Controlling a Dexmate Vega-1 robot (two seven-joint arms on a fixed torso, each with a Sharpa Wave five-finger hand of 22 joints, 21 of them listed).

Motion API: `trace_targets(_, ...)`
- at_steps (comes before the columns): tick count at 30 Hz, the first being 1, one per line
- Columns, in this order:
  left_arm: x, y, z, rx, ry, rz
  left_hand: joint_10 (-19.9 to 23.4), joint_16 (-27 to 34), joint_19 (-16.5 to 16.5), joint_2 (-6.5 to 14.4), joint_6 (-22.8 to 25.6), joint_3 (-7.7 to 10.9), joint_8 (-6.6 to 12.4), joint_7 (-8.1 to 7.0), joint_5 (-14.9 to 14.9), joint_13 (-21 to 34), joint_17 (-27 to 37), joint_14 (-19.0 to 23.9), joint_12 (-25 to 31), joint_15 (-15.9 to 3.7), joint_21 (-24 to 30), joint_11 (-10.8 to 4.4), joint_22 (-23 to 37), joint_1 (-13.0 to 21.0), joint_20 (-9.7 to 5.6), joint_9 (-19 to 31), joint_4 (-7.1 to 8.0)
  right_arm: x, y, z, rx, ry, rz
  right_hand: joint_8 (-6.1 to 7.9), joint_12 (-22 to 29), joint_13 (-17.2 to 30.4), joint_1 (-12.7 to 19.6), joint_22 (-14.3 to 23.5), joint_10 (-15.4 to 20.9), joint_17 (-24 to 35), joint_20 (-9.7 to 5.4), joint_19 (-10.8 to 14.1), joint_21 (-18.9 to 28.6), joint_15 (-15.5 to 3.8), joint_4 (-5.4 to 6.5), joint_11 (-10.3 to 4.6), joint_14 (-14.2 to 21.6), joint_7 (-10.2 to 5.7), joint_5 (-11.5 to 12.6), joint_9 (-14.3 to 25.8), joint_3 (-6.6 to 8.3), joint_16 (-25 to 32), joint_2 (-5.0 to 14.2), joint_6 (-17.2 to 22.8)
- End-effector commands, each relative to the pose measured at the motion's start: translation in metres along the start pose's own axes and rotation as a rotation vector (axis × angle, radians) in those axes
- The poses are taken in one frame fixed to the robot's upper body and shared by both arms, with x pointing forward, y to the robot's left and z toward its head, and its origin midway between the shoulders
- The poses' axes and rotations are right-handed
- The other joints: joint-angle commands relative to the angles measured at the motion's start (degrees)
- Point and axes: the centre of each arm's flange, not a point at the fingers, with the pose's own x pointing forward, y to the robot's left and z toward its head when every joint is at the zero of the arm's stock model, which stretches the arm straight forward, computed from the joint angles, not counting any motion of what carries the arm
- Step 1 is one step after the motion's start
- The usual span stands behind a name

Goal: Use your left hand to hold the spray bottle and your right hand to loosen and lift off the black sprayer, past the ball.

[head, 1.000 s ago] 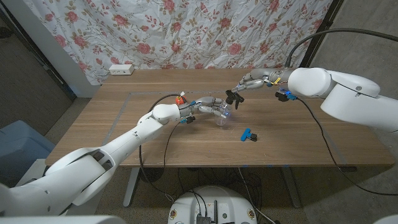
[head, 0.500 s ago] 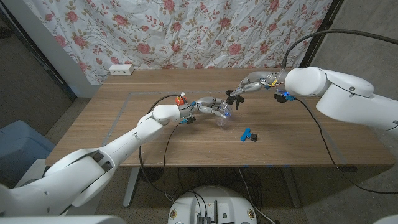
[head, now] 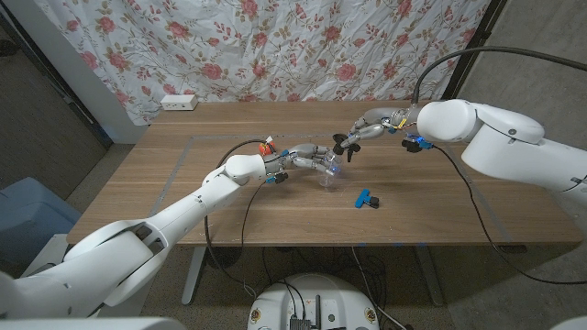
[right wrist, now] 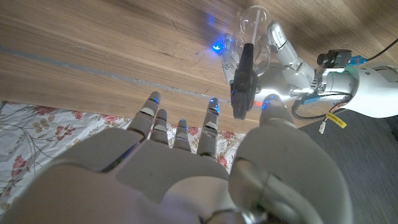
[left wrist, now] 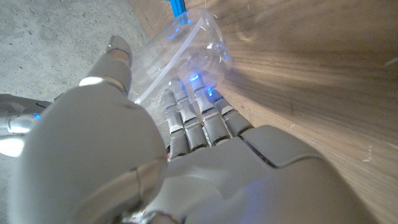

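Observation:
My left hand [head: 301,159] grips a clear spray bottle [head: 328,170] near the middle of the table, tilted toward my right arm. The left wrist view has the bottle [left wrist: 194,43] past my left hand [left wrist: 186,162], with a thin tube inside it. The black sprayer [head: 344,145] sits at the bottle's top, pinched by my right hand [head: 365,126], which reaches in from the right. From the right wrist, the sprayer [right wrist: 243,79] stands between the thumb and fingers of my right hand [right wrist: 180,168], in front of the bottle [right wrist: 252,28]. Whether the sprayer is off the neck, I cannot tell.
A small blue object [head: 366,198] lies on the wooden table [head: 183,174] in front of the bottle, toward my right. A white power strip [head: 179,103] sits at the far left edge. A flowered curtain [head: 275,46] hangs behind the table.
My right arm has come down a little. The sprayer, the bottle and my left hand have barely moved.

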Motion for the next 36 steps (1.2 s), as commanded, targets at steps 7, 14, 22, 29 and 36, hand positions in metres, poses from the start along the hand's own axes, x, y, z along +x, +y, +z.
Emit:
trace_targets(7,0.0020,-0.0013,-0.0002,-0.005,-0.002,-0.009,4.84,-0.16,0.68,7.59,2.15,0.20,7.01,-1.71,0.37,0.15,0.20,0.51,0.16,-7.00,-0.07,-4.15,0.19,0.89,-2.91,0.10,0.55,0.0025,0.0014,-0.0052,0.013,0.000,-0.003,0.82,0.56,0.17,5.55,0.22,-0.01,-0.26,-1.40,0.54,0.40,-1.00,-3.40,-1.16,0.51,-1.61,0.29,0.47,2.43,-0.16,0.59,0.13)
trace_targets(14,0.0028,-0.0026,0.0004,-0.004,-0.004,-0.015,4.82,-0.22,0.64,7.60,2.18,0.20,7.04,-1.52,0.38,0.19,0.20,0.56,0.15,-6.83,-0.09,-3.86,0.19,0.88,-2.88,0.05,0.52,0.0026,0.0014,-0.0063,0.026,-0.008,-0.018,1.50,0.64,0.17,8.42,0.21,0.21,-0.44,-1.89,0.71,0.37,-1.59,-4.36,-1.70,0.74,-2.77,0.28,0.74,3.71,-0.13,0.95,1.08)
trace_targets(22,0.0035,-0.0038,0.0013,-0.003,-0.003,-0.022,4.68,-0.27,0.62,7.71,2.16,0.26,7.06,-1.38,0.40,0.20,0.27,0.50,0.04,-6.71,-0.11,-3.61,0.19,1.06,-2.80,0.00,0.42,0.0017,0.0025,-0.0071,0.038,-0.020,-0.046,2.96,0.81,0.16,12.84,0.20,0.95,-0.59,-3.07,1.07,0.38,-2.74,-4.61,-2.99,1.18,-4.63,0.44,1.34,5.69,0.05,1.81,3.41)
trace_targets(29,0.0031,-0.0056,0.0021,-0.003,-0.002,-0.025,4.50,-0.30,0.60,7.80,1.91,0.28,6.98,-1.29,0.41,0.26,0.33,0.46,-0.04,-6.57,-0.12,-3.80,0.19,1.17,-2.76,-0.03,0.39,0.0009,0.0052,-0.0080,0.056,-0.033,-0.066,4.31,0.99,0.14,15.22,0.20,1.83,-0.62,-3.75,1.31,0.38,-3.68,-4.57,-4.00,1.67,-6.31,0.64,1.86,6.57,0.30,2.10,5.74)
trace_targets(36,0.0024,-0.0084,0.0026,-0.011,-0.006,-0.019,4.48,-0.35,0.56,7.91,1.90,0.28,7.02,-1.26,0.40,0.34,0.37,0.43,-0.04,-6.52,-0.14,-3.65,0.19,1.15,-2.72,-0.02,0.43,0.0001,0.0083,-0.0090,0.073,-0.032,-0.082,6.07,1.23,0.12,17.52,0.20,3.14,-0.56,-4.28,1.17,0.27,-4.70,-4.47,-5.19,2.28,-7.92,0.81,2.49,7.32,0.67,2.39,8.77)
